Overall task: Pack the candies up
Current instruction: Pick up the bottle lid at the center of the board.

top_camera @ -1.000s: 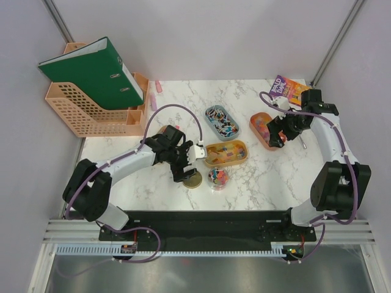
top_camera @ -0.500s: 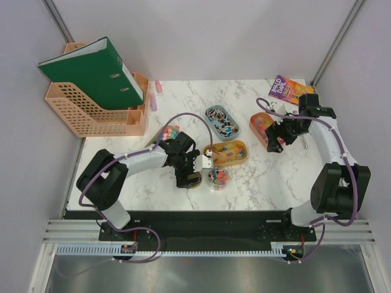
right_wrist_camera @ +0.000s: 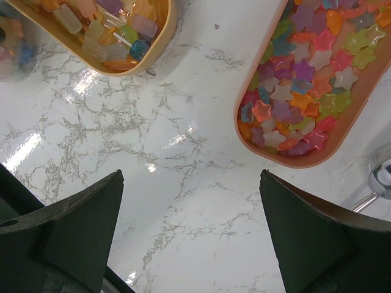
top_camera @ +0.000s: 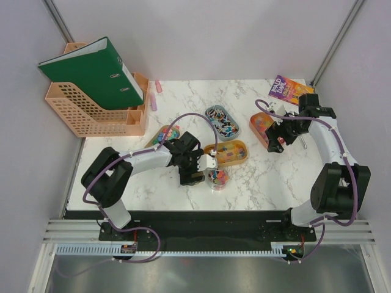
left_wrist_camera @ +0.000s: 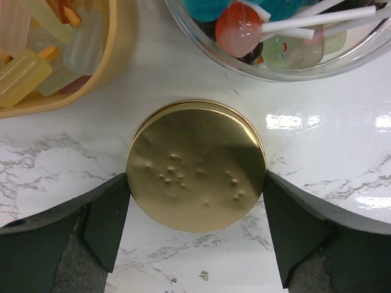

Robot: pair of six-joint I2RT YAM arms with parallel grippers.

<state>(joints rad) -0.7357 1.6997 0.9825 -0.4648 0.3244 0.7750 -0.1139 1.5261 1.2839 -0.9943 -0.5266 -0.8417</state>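
Note:
The candies lie in several oval trays: star-shaped ones in a pink-orange tray, stick sweets in a yellow tray, and lollipops in a blue-grey tray. A clear jar holds lollipops. My left gripper is open and straddles the round gold lid, which lies flat on the marble beside the jar; both fingers stand right at its edges. My right gripper is open and empty over bare marble, just in front of the pink-orange tray.
A fourth tray of candies sits partly behind my left arm. A silver scoop lies right of the pink-orange tray. A book is at the back right. A peach file rack with a green binder stands at the back left.
My left gripper has moved right and down over the gold lid, which now sits between its fingers. My right gripper shifted slightly down, then held still.

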